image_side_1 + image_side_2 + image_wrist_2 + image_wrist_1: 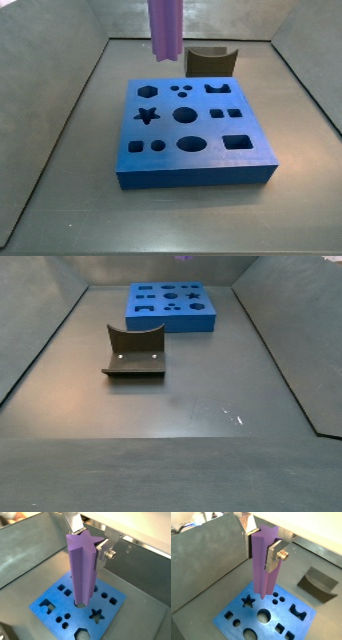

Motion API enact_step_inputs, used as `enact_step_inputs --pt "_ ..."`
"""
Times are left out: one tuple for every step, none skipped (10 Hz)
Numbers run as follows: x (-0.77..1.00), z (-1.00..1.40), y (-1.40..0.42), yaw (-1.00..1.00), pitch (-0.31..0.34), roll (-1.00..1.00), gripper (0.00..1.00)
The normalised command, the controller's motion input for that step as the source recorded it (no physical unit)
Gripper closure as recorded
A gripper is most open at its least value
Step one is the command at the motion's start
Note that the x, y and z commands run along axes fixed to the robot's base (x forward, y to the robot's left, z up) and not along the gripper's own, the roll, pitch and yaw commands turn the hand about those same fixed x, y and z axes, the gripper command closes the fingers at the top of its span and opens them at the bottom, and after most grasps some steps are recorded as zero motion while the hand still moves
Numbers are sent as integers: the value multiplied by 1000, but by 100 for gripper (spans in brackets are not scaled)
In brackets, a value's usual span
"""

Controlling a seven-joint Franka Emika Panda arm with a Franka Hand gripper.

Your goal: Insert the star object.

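Above the flat blue block with its many shaped holes, the two-finger silver gripper clamps a long light-purple star-shaped prism, hanging upright and clear of the block. A good insertion likely means shifting over the star-shaped hole, matching its points, then lowering straight. Both side views crop out the gripper.

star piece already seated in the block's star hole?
No: in a side view the star object, held by the gripper, hangs above the blue block, and the star hole is empty.
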Motion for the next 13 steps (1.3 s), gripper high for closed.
enact_step_inputs --pt "-114 -683 0 -1000 -150 -61 100" --pt "-140 -726 0 -994 -137 -77 100" --pt "-131 -754 0 -974 -61 -89 100" --pt "-106 -717 0 -969 0 -99 100" --pt "-149 -586 -71 -794 24 -103 100" --pt "-226 -297 -271 -666 14 0 100" --pt "-160 -140 -369 -460 4 34 100" --pt "-191 -80 -163 -286 17 93 100" --pt "-183 -120 0 -174 0 76 100" --pt "-91 -217 0 -89 34 124 100" --pt "-97 -323 0 -77 43 137 100" --pt "-80 -403 0 -57 84 109 100" --pt "-9 -469 0 -69 129 106 100"
